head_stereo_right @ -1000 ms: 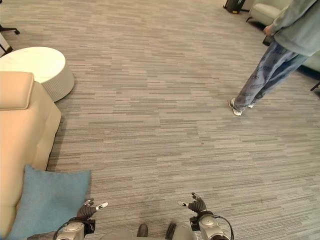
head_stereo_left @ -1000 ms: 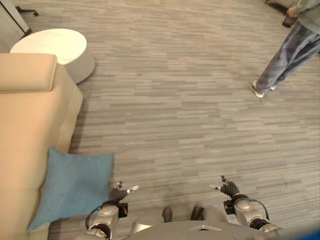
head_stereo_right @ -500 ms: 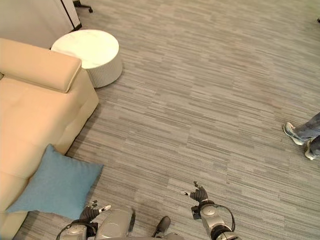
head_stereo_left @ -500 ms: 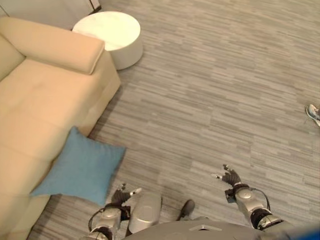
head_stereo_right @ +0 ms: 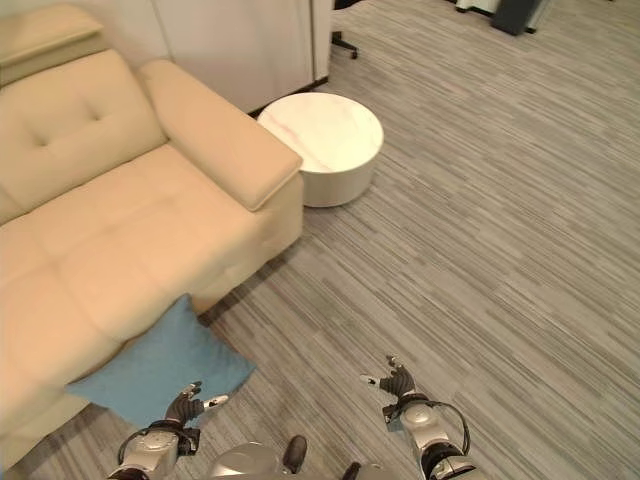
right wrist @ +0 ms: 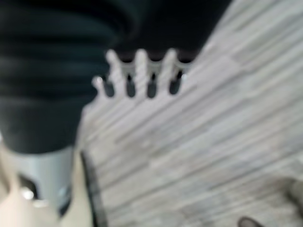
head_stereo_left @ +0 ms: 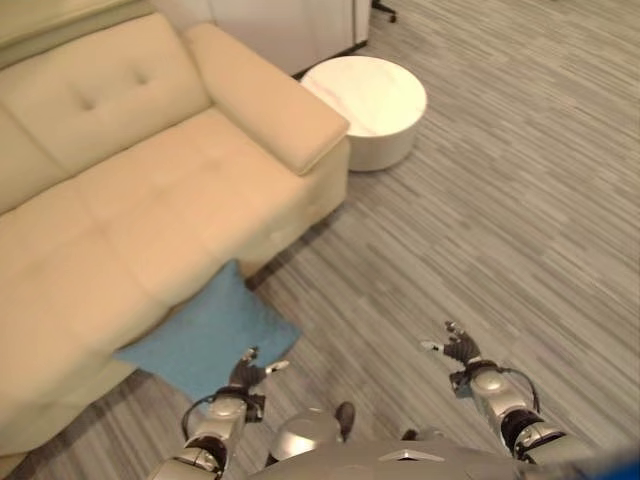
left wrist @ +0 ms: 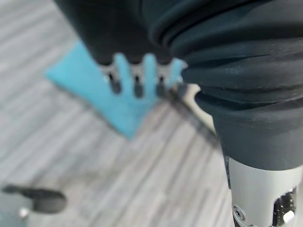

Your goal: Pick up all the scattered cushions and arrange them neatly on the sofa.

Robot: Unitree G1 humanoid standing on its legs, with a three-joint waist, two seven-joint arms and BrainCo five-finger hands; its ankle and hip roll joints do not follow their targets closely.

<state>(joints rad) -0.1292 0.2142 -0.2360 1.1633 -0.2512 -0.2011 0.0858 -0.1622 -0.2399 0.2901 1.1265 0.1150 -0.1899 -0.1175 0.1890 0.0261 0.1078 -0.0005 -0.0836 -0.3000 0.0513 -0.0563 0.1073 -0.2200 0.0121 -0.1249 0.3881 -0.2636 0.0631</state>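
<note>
While both hands [head_stereo_left: 245, 375] [head_stereo_left: 458, 352] hang empty (fingers loosely spread), a square blue cushion [head_stereo_left: 205, 340] leans against the sofa [head_stereo_left: 130, 220].

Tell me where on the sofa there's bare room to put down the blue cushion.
The sofa seat is bare from the armrest leftward, and so is the tufted backrest above it. The blue cushion leans against the sofa's front on the floor, beside the left hand. The round white table borders the armrest end; the right hand hangs over open floor.
</note>
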